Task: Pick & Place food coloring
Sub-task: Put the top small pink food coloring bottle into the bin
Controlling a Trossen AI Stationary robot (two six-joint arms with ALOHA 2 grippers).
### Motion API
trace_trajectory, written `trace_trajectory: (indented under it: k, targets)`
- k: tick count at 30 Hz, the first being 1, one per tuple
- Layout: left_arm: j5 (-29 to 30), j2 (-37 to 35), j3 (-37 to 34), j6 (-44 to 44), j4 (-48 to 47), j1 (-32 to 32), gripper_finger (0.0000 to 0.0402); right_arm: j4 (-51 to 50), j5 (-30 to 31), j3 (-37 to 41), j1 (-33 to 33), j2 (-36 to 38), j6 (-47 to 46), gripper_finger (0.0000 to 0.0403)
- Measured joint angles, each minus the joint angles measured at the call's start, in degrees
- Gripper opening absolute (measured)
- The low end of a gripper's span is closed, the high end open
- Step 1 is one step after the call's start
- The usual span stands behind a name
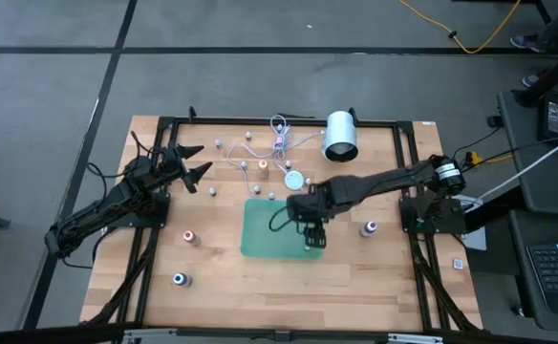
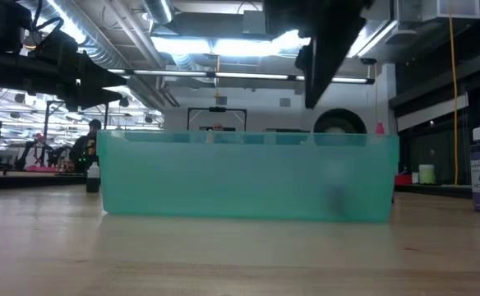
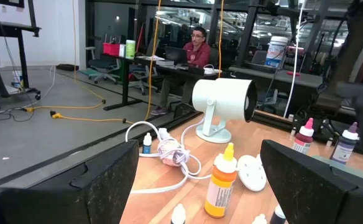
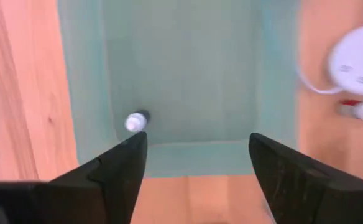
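The green tray (image 1: 260, 229) sits mid-table. My right gripper (image 1: 311, 232) hovers open above the tray's right part, fingers pointing down, touching nothing; in its wrist view, my right gripper (image 4: 197, 144) looks onto the tray floor (image 4: 188, 68). One tiny white-topped food coloring bottle (image 4: 136, 121) rests on that floor by a corner, also visible from above (image 1: 310, 247). Other bottles stand on the wood: red (image 1: 190, 236), blue (image 1: 178, 279), violet (image 1: 369, 228), orange (image 1: 263, 167). My left gripper (image 1: 201, 161) waits open at the table's left far side.
A white cylinder (image 1: 339, 136) lies near the far edge, with a coiled cable (image 1: 280, 141) and a white disc (image 1: 294, 179) just beyond the tray. Several tiny bottles (image 1: 243, 164) dot the far left area. Bare wood lies near the front edge. A person (image 3: 197, 46) sits beyond the table.
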State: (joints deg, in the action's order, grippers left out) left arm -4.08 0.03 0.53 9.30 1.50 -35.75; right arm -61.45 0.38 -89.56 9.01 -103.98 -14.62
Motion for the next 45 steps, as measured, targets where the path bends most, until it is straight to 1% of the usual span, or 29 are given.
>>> trace_trajectory:
  k: [7, 11, 14, 18, 22, 26, 32, 40, 45]
  targets:
    - [0.0, 0.0, 0.0, 0.0, 0.0, 0.0, 0.0333, -8.1, 0.0, -10.3, -6.0, 0.0, 2.2, 0.0288]
    - [0.0, 0.0, 0.0, 0.0, 0.0, 0.0, 0.0333, -9.3, 1.0, -14.2, -9.7, 0.0, 4.6, 0.0288]
    - [0.0, 0.0, 0.0, 0.0, 0.0, 0.0, 0.0333, -9.0, 2.5, -15.5, -12.4, 0.0, 8.4, 0.0288]
    - [0.0, 0.0, 0.0, 0.0, 0.0, 0.0, 0.0333, -8.0, 2.6, -15.3, -16.6, 0.0, 15.6, 0.0288]
    - [0.0, 0.0, 0.0, 0.0, 0.0, 0.0, 0.0333, -7.9, 3.2, -15.1, -19.6, -1.6, 23.3, 0.0288]
    - [0.0, 0.0, 0.0, 0.0, 0.0, 0.0, 0.0333, -6.9, 3.0, -15.1, -21.8, -3.2, 28.1, 0.0288]
    - [0.0, 0.0, 0.0, 0.0, 0.0, 0.0, 0.0333, -7.1, 3.0, -15.1, -23.9, -7.1, 31.4, 0.0288]
    - [0.0, 0.0, 0.0, 0.0, 0.0, 0.0, 0.0333, -7.2, 3.0, -15.0, -25.2, -11.3, 31.1, 0.0288]
    - [0.0, 0.0, 0.0, 0.0, 0.0, 0.0, 0.0333, -4.8, 3.0, -10.4, -25.2, -11.4, 30.7, 0.0288]
